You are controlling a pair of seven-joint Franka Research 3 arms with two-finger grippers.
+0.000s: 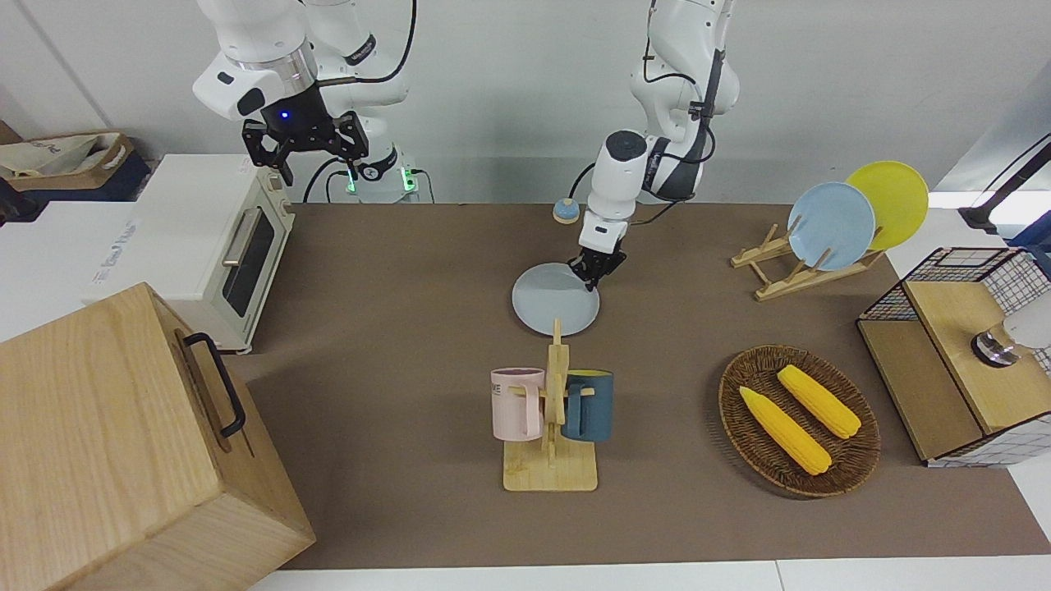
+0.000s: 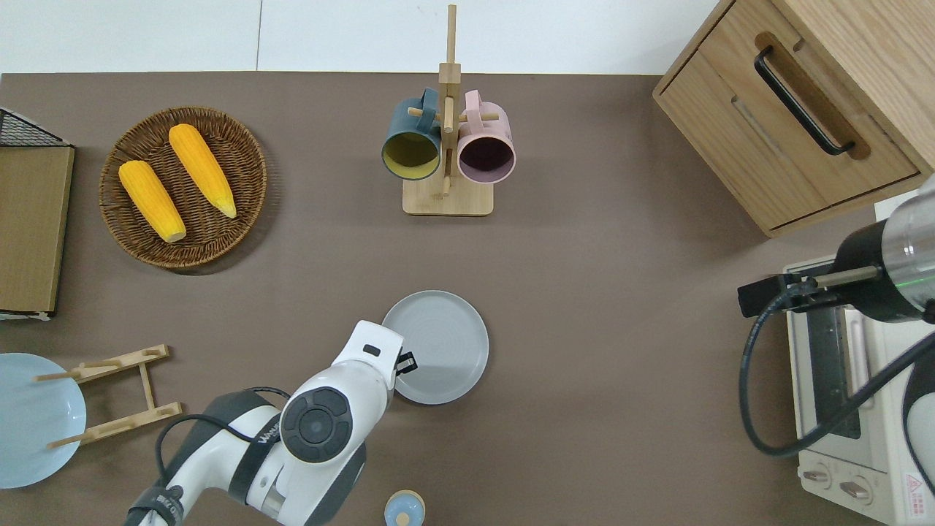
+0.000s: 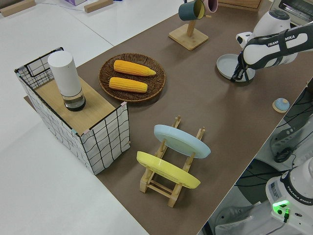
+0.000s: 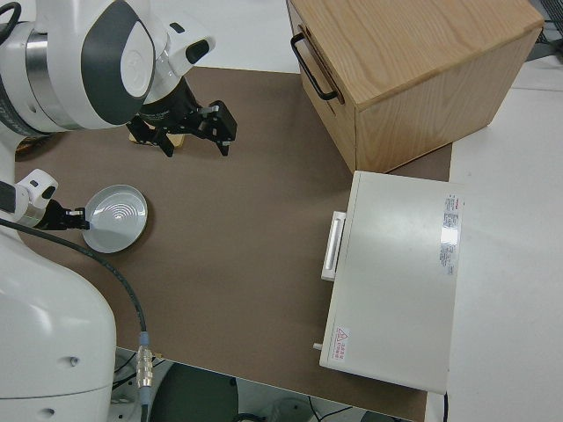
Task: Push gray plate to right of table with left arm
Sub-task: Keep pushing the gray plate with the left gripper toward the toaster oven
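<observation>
Overhead view: you have the left gripper [image 2: 404,362] down at the rim of the gray plate [image 2: 437,347], on the edge that faces the left arm's end of the table [image 2: 621,307]. That placement makes sense for a push: contact on that edge drives the plate toward the right arm's end, where the toaster oven [image 2: 851,398] stands. The plate lies flat near the middle of the table, nearer to the robots than the mug stand [image 2: 447,146], with open tabletop between it and the oven.

Front view: the left gripper [image 1: 593,275] hangs nearly vertical from a bent wrist, tips at plate level. The fingers are together, but you cannot tell from any view whether they touch the rim or stand just beside it.

The right gripper [image 1: 305,141] is parked, its fingers spread apart.

Judgement: you are at the start of the push, or in its early part; the plate remains well short of the oven end. Keep the tips low, or they may ride over the shallow rim.
</observation>
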